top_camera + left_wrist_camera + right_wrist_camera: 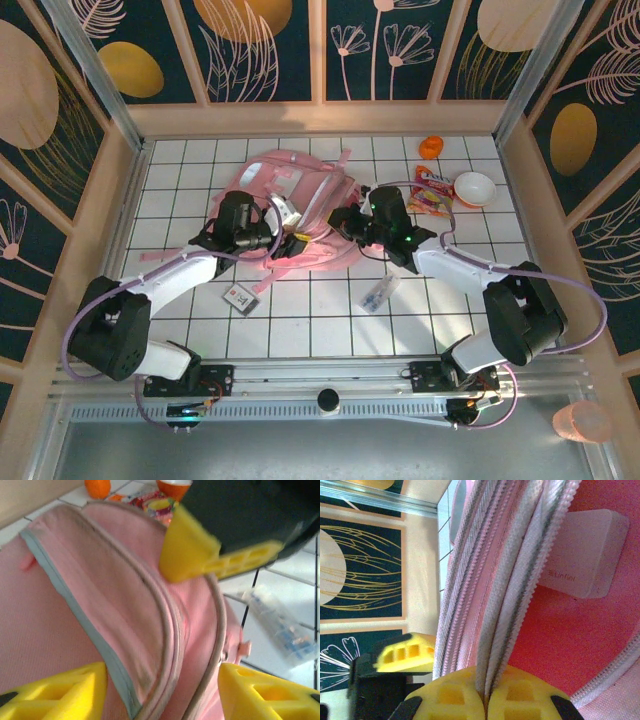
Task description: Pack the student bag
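Right gripper [485, 696] clamped tight on the zip edge of the student bag [310, 190]. Left gripper [162, 687] — 2 fingers spread apart over the bag, holding nothing.

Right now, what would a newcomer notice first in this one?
A large pale pink fabric backpack lies in the middle of the white gridded table. The right gripper is pinched shut on its zip edge, while the left gripper stands open over a curved pocket.
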`<state>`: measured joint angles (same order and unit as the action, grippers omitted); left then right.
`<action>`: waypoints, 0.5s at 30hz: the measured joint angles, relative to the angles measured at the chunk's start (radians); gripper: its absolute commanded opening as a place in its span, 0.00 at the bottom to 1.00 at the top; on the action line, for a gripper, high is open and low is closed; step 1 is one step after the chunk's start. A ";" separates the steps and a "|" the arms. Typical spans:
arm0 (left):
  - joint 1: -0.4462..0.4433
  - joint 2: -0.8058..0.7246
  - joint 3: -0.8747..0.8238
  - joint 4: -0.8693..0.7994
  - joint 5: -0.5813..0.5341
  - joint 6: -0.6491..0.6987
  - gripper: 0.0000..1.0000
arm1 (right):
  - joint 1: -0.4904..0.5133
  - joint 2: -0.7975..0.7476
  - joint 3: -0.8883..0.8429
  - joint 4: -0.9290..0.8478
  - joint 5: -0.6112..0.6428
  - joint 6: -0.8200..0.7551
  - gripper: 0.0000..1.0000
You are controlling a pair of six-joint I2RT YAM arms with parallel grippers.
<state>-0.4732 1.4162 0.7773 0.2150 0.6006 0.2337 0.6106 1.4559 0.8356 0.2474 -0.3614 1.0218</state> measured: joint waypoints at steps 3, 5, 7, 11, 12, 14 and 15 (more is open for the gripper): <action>0.000 -0.003 0.008 0.049 0.012 -0.039 0.62 | 0.000 0.000 0.000 0.000 -0.001 -0.006 0.00; 0.000 -0.003 0.013 0.069 0.013 -0.049 0.64 | 0.001 0.000 0.000 0.000 -0.003 -0.014 0.00; 0.000 0.005 0.021 0.071 0.016 -0.047 0.66 | 0.003 0.000 0.000 0.000 -0.004 -0.019 0.00; 0.000 0.043 0.048 0.058 0.016 -0.011 0.69 | 0.005 0.000 0.001 0.000 -0.007 -0.021 0.00; 0.000 0.052 0.051 0.054 0.012 -0.001 0.69 | 0.005 0.000 0.003 0.000 -0.007 -0.021 0.00; -0.001 0.067 0.053 0.047 -0.003 0.018 0.65 | 0.006 0.000 0.009 0.000 -0.008 -0.023 0.00; -0.001 0.072 0.052 0.046 -0.009 0.025 0.59 | 0.008 0.000 0.011 0.000 -0.008 -0.025 0.00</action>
<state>-0.4744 1.4883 0.8295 0.2607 0.5915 0.2588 0.6182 1.4559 0.8471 0.2470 -0.3695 0.9970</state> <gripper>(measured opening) 0.661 0.054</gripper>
